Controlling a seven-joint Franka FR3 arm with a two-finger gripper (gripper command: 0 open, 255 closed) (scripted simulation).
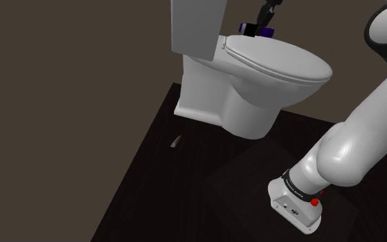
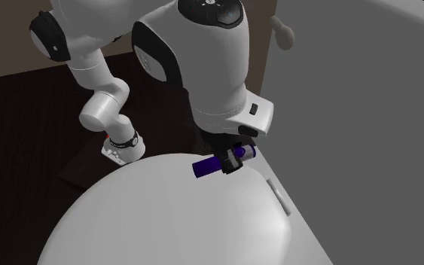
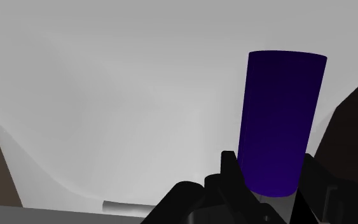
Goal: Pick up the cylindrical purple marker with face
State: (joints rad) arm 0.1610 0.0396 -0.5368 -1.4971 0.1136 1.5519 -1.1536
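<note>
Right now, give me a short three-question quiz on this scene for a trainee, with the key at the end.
1. True or false: the gripper is shut on the purple marker.
2. Multiple choice: the marker is over which of these? A) a sink B) the toilet lid C) a shelf
3. Short answer: is the toilet lid up or down?

Key: 1 true; 2 B; 3 down.
</note>
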